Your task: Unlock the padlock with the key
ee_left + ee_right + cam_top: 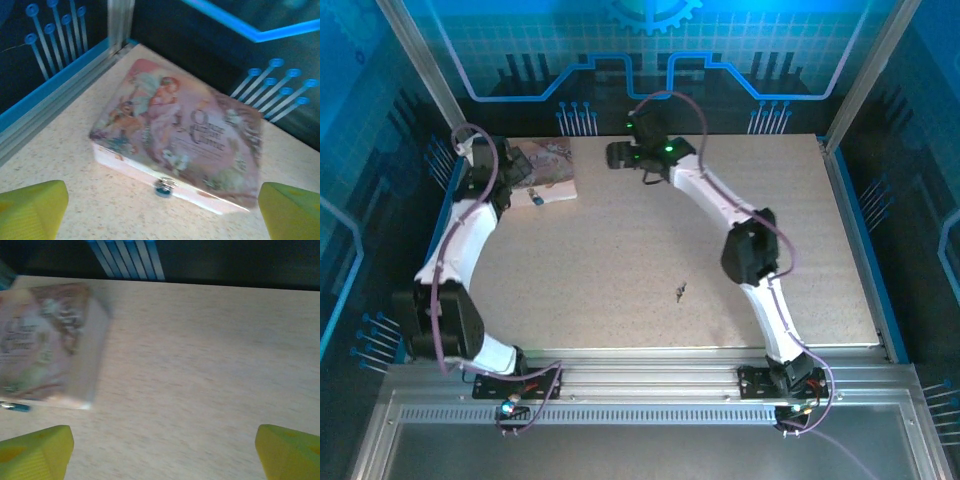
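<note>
The left pincer [161,216] was released, its yellow fingertips [31,209] spread wide with nothing between them. Just ahead of it, the padlock [165,188] hung at the front edge of the pink box [185,125]. The box lay flat at the far-left corner of the worktop [620,250]. The right pincer [162,455] was likewise released and empty, hovering above bare surface just right of the box. The key [679,291] lay on the worktop near the centre, well apart from both pincers and from the padlock.

Judged status: no step complete. The key was not yet grasped, and nothing was inserted in the padlock. Whether the padlock was fastened could not be told. Left to do: pick up the key, carry it to the padlock, insert it and turn it.
</note>
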